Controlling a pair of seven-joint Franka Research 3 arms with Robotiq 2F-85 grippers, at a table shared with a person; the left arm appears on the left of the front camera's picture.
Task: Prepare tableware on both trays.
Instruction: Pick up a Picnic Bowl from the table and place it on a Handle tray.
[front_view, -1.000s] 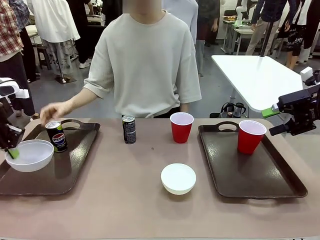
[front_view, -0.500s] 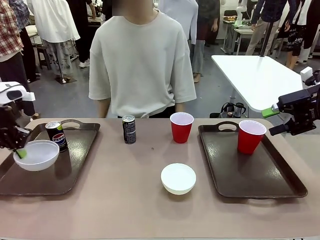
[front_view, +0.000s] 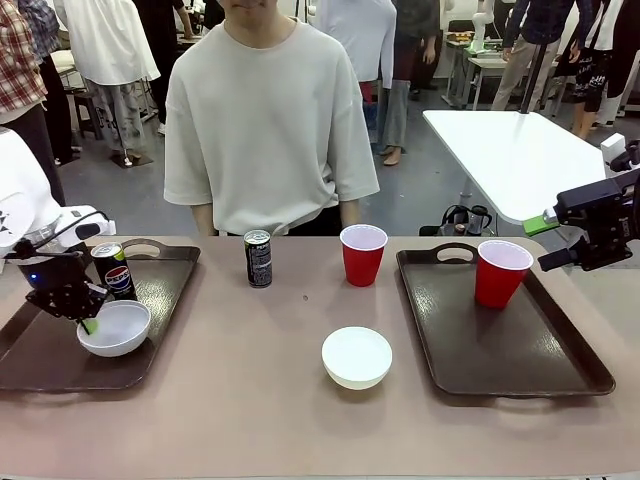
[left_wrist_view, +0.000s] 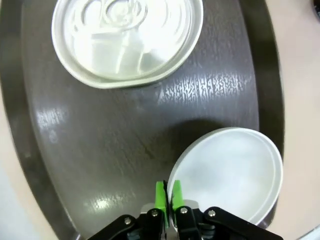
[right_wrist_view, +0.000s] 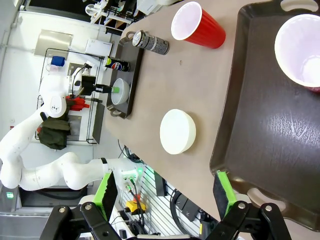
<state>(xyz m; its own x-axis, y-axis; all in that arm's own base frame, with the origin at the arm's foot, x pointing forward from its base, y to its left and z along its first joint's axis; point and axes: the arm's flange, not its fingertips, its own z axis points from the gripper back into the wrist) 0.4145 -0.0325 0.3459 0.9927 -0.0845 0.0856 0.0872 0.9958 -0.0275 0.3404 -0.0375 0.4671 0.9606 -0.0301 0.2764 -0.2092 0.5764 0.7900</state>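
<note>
L claw (left_wrist_view: 168, 186) pads astride bowl (left_wrist_view: 229, 172) rim on tray (left_wrist_view: 100, 142) — grip unclear.

The tabletop (front_view: 250, 410) carries a left tray (front_view: 40, 365) at 9 o'clock, a right tray (front_view: 500, 350) at 3, a can (front_view: 258, 259) at 11, a red cup (front_view: 362, 255) at 12 and a white bowl (front_view: 356, 357) at 6.

I see the left tray (front_view: 40, 350), dark brown, carrying a white bowl (front_view: 115, 328) upright near its front and a Pepsi can (front_view: 113, 270) standing just behind. The right tray (front_view: 500, 350) holds one red cup (front_view: 503, 272), upright. On the desk (front_view: 250, 400) between them stand the second can (front_view: 258, 258), the second cup (front_view: 363, 254) and, nearer me, the other bowl (front_view: 357, 356).
</note>
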